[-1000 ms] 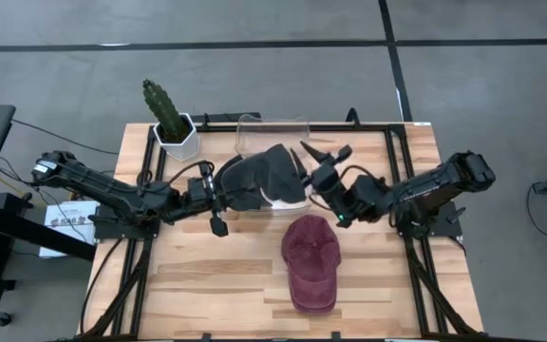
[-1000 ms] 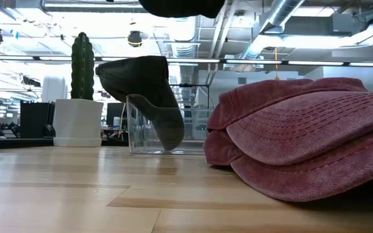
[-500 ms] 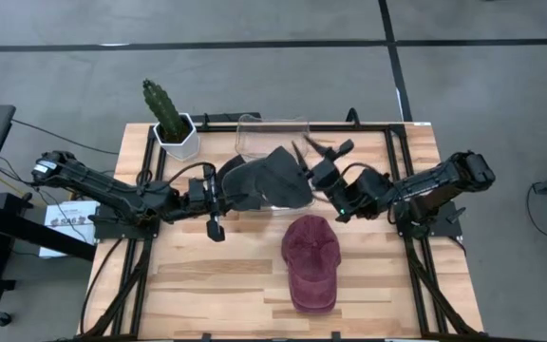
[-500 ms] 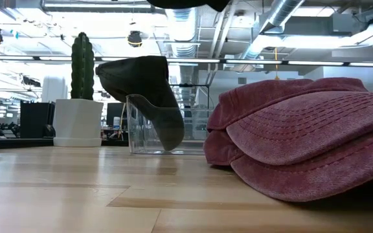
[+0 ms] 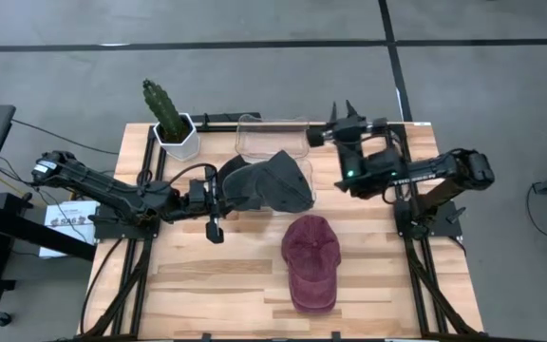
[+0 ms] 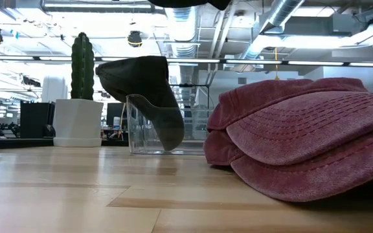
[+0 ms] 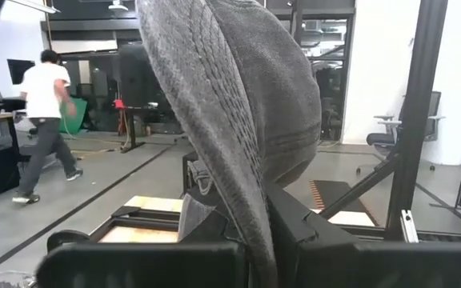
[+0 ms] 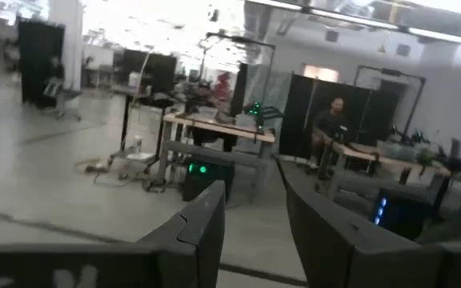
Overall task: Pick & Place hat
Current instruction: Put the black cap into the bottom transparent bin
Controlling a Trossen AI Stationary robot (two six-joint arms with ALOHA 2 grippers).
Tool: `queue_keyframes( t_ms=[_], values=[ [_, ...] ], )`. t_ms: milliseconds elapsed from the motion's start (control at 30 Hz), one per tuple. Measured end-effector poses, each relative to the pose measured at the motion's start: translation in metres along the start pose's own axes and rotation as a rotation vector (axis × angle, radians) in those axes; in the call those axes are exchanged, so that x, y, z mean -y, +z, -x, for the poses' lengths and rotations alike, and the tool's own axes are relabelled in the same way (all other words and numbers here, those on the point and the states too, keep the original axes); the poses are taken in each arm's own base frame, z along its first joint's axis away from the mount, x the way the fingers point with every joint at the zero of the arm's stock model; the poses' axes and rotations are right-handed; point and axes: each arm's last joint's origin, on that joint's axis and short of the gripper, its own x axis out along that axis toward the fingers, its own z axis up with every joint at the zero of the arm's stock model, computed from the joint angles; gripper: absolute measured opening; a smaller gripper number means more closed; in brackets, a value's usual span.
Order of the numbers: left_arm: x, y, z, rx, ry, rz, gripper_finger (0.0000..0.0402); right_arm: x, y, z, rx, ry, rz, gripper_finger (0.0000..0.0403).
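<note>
Wooden bench [image 5: 207, 275] across the middle of the high view, framed in black rails. Maroon cap [image 5: 311, 261] flat on the planks at lower centre, clear of both arms. Grey hat [image 5: 266, 182] draped at centre frame, overlapping the near edge of the clear bin [image 5: 272, 125] at upper centre; pinched at its left side by the left hand [image 5: 224, 185], with woven fabric in the middle of that wrist view. White pot with cactus [image 5: 172, 122] at upper left, just beside the bin. Right hand [image 5: 340, 121] up at upper right, fingers spread and empty, aimed out into the room, off the hat.

Judging by the drape: placement into the bin not yet under way. For a clean finish: carry the hat further toward the top of the frame until its bulk hangs over the bin's opening, lower before letting go, keep the loose brim from catching the wall, and steer well away from the cactus.
</note>
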Motion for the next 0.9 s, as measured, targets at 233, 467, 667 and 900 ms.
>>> queue_keyframes(
  t_ms=[233,467,667,900],
  values=[
    [0.000,0.000,0.000,0.001,0.000,0.000,0.0014,0.008,-0.022,0.005,0.073,0.026,-0.002,0.0127],
    [0.000,0.007,0.000,0.069,-0.032,0.029,0.0014,0.005,-0.069,0.024,0.173,0.149,0.078,0.0127],
    [-0.003,0.017,0.000,0.175,-0.086,0.052,0.0014,0.021,-0.105,0.028,0.129,0.162,0.071,0.0127],
    [-0.009,0.020,-0.003,0.229,-0.184,0.083,0.0014,0.029,-0.135,0.056,0.275,0.425,-0.053,0.0127]
  ],
)
